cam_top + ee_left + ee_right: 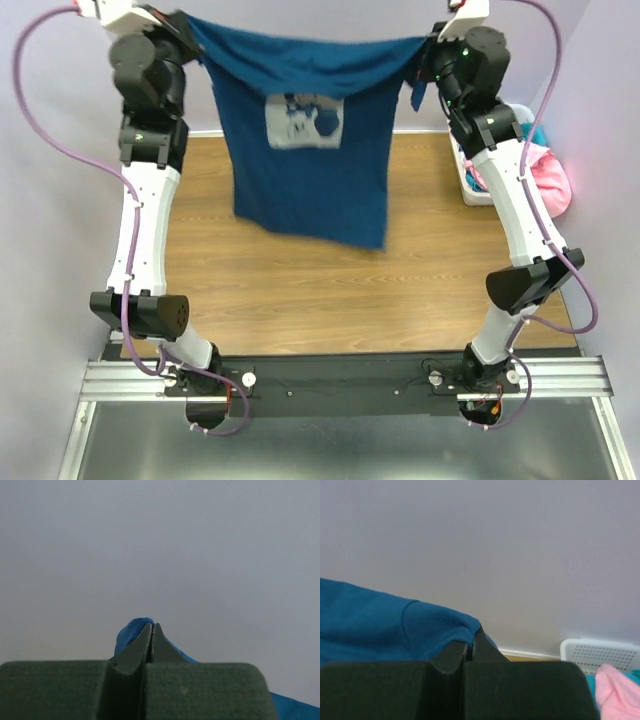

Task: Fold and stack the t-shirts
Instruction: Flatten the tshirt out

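A dark navy-teal t-shirt (300, 150) with a white print hangs stretched in the air between both raised arms, its hem well above the wooden table (300, 290). My left gripper (185, 25) at the top left is shut on one shoulder of the shirt; the blue cloth (131, 632) bulges just behind my left gripper (151, 630). My right gripper (432, 42) at the top right is shut on the other shoulder, and the same t-shirt (380, 627) drapes to the left of my right gripper (472, 639). A pink t-shirt (550, 180) lies in the basket.
A white slatted basket (478, 190) stands at the table's right edge behind the right arm, holding the pink cloth (617, 690) and a bit of brighter teal cloth (538, 130). The basket's rim (600, 655) shows low on the right. A pale wall stands behind.
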Robot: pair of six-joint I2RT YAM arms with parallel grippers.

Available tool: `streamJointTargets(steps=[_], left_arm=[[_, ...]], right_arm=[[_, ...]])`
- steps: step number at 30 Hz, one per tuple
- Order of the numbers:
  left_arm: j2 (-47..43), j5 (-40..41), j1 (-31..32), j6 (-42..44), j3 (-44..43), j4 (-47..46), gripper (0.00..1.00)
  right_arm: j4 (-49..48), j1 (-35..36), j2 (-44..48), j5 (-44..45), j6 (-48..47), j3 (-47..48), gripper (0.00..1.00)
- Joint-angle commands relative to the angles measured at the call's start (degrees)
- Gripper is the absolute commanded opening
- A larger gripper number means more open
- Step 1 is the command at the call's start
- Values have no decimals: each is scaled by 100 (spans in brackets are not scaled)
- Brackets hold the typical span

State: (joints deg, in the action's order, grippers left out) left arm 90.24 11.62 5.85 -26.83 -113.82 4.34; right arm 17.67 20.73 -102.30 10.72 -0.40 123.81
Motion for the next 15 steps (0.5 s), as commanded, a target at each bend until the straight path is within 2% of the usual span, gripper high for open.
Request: streamJointTargets(steps=[1, 2, 6, 7, 9, 10, 13, 14, 15], left_arm=[[-208, -292, -407, 3, -870, 67, 0], [-269, -300, -461, -24, -774, 93, 0], [-1015, -274, -541, -147, 778, -336, 0], [-1417, -178, -532, -330, 1679, -407, 0], [-1858, 102, -532, -480, 2649, -608, 0], [-2278, 269, -541, -594, 3585, -636, 0], [-2957, 840, -541, -1209, 5014, -610, 0], [-3368, 860, -532, -1524, 5854, -636, 0], [-3555, 799, -541, -1597, 6245, -636, 0]], right_arm=[[-273, -131, 201, -52, -205, 724, 1], [-282, -131, 289, -53, -188, 593, 1], [-282, -131, 895, -280, -188, -478, 1], [-290, -139, 1244, -351, -214, -1211, 1], [-282, -131, 1641, -622, -223, -2049, 1], [-282, -131, 1826, -728, -197, -2845, 1], [-282, -131, 2547, -1035, -4, -4098, 1], [-282, -131, 2870, -1150, 31, -4850, 2], [-282, -131, 3013, -1308, 188, -5188, 2]])
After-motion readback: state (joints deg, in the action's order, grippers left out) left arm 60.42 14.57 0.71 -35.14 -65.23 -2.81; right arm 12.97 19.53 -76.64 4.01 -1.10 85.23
